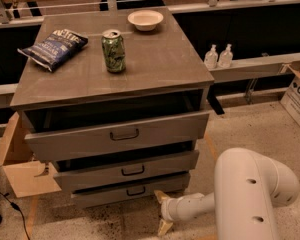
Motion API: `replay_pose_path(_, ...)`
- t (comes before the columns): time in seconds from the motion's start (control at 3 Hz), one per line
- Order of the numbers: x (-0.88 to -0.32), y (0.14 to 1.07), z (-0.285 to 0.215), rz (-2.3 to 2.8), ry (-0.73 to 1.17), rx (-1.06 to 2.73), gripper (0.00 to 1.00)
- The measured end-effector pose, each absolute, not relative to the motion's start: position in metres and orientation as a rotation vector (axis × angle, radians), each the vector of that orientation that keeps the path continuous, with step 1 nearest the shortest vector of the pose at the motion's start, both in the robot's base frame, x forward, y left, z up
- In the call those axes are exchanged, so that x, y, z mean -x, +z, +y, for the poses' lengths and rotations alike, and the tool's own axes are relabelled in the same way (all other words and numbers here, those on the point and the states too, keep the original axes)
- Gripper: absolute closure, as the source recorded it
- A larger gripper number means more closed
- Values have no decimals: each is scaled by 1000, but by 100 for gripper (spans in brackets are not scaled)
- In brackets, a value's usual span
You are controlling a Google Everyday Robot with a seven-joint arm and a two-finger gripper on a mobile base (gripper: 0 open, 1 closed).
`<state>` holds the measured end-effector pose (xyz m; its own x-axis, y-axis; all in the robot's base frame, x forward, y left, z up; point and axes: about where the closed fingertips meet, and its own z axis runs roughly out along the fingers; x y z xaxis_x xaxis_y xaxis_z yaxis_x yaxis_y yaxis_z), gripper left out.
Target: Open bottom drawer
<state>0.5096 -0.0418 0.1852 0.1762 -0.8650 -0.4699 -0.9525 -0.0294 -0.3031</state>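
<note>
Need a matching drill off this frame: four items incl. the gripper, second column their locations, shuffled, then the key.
Column 1
1. chip bag
2. green can
3. white bowl
4. gripper

Column 2
a. near the floor, by the right end of the bottom drawer, fingers open
b. back of the cabinet top
c. left side of the cabinet top
d. upright near the middle of the cabinet top

Pairs: 1-c, 2-d, 3-b, 4-a
</note>
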Motion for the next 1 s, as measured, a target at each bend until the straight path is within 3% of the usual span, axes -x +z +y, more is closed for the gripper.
replay_pose_path(1.0, -588, 190, -46, 1633, 60, 1928, 0)
